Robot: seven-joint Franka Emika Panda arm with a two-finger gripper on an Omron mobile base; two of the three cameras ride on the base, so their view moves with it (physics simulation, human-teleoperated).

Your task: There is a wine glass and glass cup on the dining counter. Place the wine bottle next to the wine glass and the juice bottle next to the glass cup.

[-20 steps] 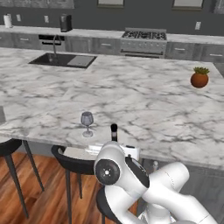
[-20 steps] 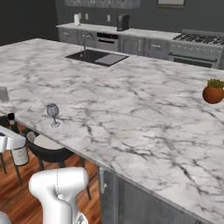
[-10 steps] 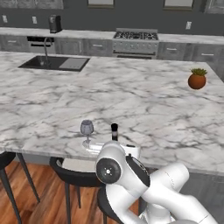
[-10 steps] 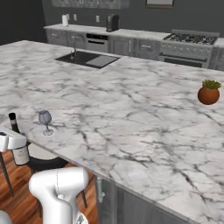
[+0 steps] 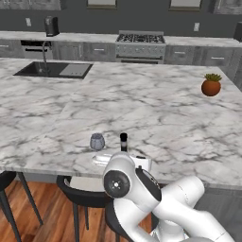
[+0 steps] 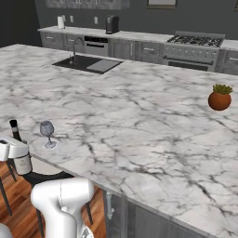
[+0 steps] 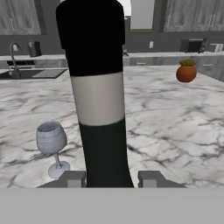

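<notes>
Marble dining counter [image 5: 142, 108]: gripper [image 7: 109, 178] clamps wine bottle [image 7: 98, 100], wine glass [image 7: 52, 146] beside.

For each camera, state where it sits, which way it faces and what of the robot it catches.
Left base view: behind-left, looking forward over the dining counter; white arm lower right.
Right base view: behind-right, same counter; arm lower left, gripper clamping the wine bottle.
Hand view: on the hand, facing along the bottle; fingertips at the bottom.
All three share the wine glass and potted plant.

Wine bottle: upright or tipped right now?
Upright: the wine bottle stands vertical between the fingers, cap on top, near the wine glass.
</notes>
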